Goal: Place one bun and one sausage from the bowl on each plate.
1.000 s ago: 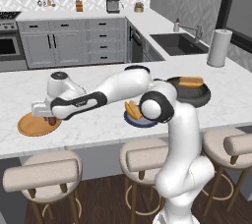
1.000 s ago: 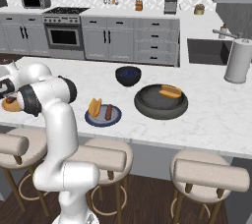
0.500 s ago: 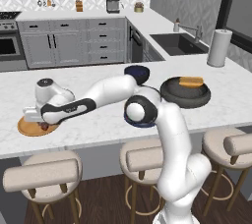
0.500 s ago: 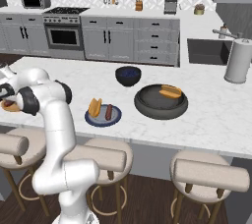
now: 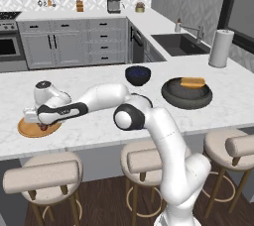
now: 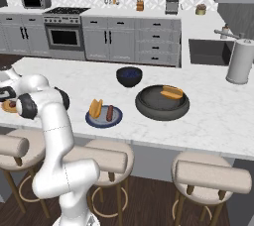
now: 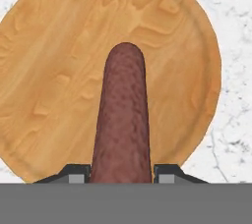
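**Sausage held over wooden plate**

We're holding a sausage (image 7: 122, 115) clamped between the gripper (image 7: 122, 173) fingertips, directly above the tan wooden plate (image 5: 31, 130) at the far left of the counter (image 5: 99, 79). We're seeing the blue-grey plate (image 6: 103, 119) mid-counter already carrying one bun (image 6: 95, 107) and one sausage (image 6: 109, 113) side by side. Right of it, the wide dark bowl (image 6: 162, 106) is holding one bun (image 6: 171, 92). The small dark blue bowl (image 6: 129, 76) is sitting just behind, toward the far side.
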Available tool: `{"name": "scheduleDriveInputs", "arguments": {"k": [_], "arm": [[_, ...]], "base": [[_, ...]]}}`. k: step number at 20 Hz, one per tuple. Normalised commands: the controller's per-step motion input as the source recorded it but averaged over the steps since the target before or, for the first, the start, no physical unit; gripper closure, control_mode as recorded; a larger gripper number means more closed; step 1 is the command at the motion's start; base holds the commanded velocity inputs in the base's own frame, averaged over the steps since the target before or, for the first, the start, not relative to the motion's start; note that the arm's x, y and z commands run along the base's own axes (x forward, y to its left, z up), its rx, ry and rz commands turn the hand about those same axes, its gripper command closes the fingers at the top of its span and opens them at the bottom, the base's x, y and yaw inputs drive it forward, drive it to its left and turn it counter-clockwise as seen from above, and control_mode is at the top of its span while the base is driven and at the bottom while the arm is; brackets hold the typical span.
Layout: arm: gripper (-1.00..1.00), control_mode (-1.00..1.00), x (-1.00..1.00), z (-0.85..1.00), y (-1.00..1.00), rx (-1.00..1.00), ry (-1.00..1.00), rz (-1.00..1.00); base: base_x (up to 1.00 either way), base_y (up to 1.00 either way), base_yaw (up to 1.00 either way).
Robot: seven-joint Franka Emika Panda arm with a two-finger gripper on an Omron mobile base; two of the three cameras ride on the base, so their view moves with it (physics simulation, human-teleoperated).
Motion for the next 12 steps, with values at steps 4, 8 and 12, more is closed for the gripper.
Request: {"name": "scheduleDriveInputs", "arguments": {"k": [4, 8, 12], "arm": [[1.0, -1.0, 0.29, -0.19, 0.2, 0.0, 0.0, 0.0], [-1.0, -1.0, 0.14, -0.11, 0.06, 0.0, 0.0, 0.0], [-1.0, -1.0, 0.01, -0.18, -0.03, 0.0, 0.0, 0.0]], "base": [[0.0, 0.0, 0.0], [0.0, 0.0, 0.0], [0.0, 0.0, 0.0]]}}
